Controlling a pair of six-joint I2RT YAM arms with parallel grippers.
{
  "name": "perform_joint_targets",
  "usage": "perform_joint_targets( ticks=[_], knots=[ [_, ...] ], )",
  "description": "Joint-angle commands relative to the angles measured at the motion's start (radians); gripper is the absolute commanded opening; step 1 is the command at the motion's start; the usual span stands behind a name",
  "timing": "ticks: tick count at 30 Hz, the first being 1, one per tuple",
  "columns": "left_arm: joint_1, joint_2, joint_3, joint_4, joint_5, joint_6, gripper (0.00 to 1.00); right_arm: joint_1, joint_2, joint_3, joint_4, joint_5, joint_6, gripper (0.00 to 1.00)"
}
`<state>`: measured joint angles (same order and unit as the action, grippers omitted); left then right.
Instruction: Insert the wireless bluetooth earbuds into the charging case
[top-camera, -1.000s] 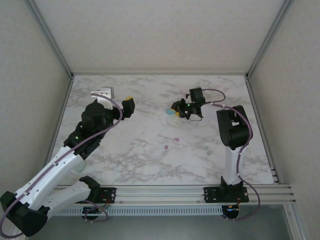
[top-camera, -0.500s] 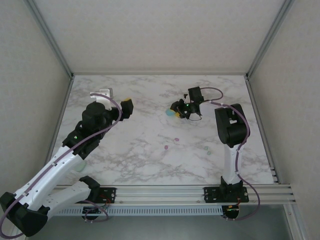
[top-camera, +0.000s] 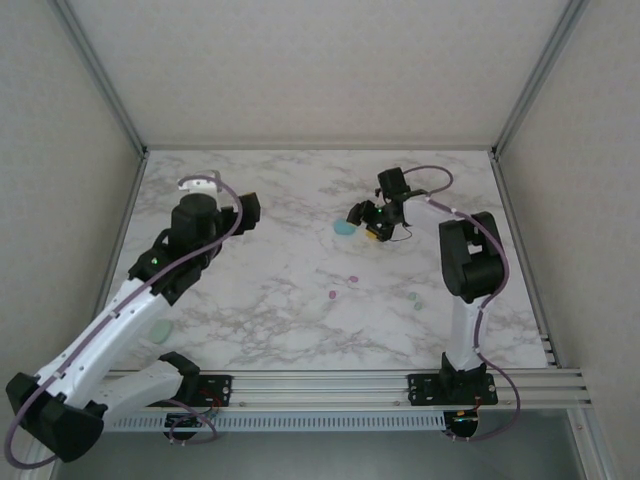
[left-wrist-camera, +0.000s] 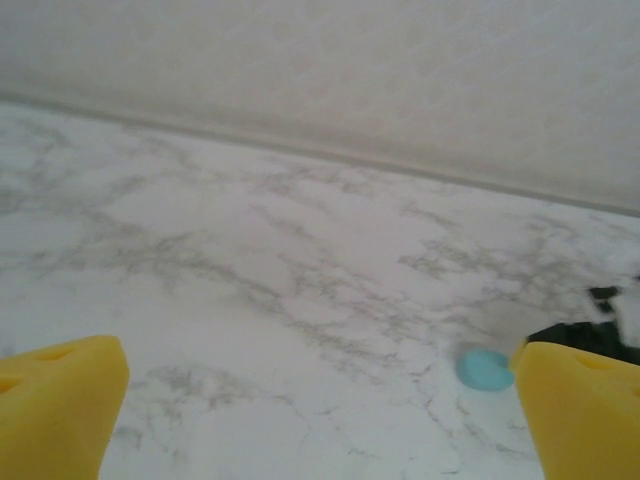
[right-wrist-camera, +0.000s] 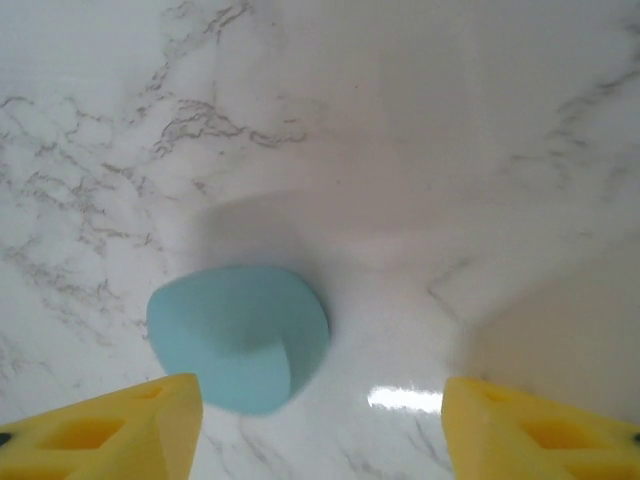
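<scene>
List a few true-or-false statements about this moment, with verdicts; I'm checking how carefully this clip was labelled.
1. The right gripper has its jaws open. True.
2. The teal piece is lifted off the table. False: it lies on the marble, below the open right gripper.
3. Two pink buds lie on the table, nearer the arm bases than the teal piece. True.
4. The left gripper is shut on a bud. False: its jaws are wide open with nothing between them.
</scene>
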<state>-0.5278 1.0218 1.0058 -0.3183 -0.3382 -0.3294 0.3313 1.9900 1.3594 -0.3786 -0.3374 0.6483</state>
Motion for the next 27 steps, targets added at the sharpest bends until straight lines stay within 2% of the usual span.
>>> perform_joint_targets(
  ticks=[1, 6, 7, 10, 12, 15, 22, 27],
  knots=[
    [0.032, 0.085, 0.091, -0.179, -0.039, -0.092, 0.93, -0.003, -0.145, -0.011, -0.094, 0.096, -0.071, 0.69],
    [0.072, 0.251, 0.191, -0.356, -0.108, -0.241, 0.86, -0.003, -0.281, -0.058, -0.153, 0.112, -0.108, 0.69],
    [0.088, 0.281, 0.207, -0.392, -0.116, -0.277, 0.82, -0.003, -0.301, -0.064, -0.172, 0.113, -0.118, 0.69],
    [0.12, 0.327, 0.206, -0.451, -0.149, -0.354, 0.78, -0.003, -0.357, -0.082, -0.223, 0.115, -0.137, 0.69],
    [0.15, 0.326, 0.175, -0.472, -0.192, -0.407, 0.79, -0.003, -0.388, -0.095, -0.251, 0.119, -0.147, 0.7],
    [0.239, 0.299, 0.106, -0.484, -0.195, -0.447, 0.79, -0.003, -0.423, -0.106, -0.282, 0.12, -0.147, 0.7],
    [0.484, 0.286, -0.02, -0.529, -0.127, -0.499, 0.79, -0.003, -0.449, -0.122, -0.286, 0.104, -0.115, 0.7],
    [0.523, 0.304, -0.064, -0.519, -0.128, -0.517, 0.79, -0.003, -0.432, -0.118, -0.274, 0.071, -0.09, 0.7]
  ],
)
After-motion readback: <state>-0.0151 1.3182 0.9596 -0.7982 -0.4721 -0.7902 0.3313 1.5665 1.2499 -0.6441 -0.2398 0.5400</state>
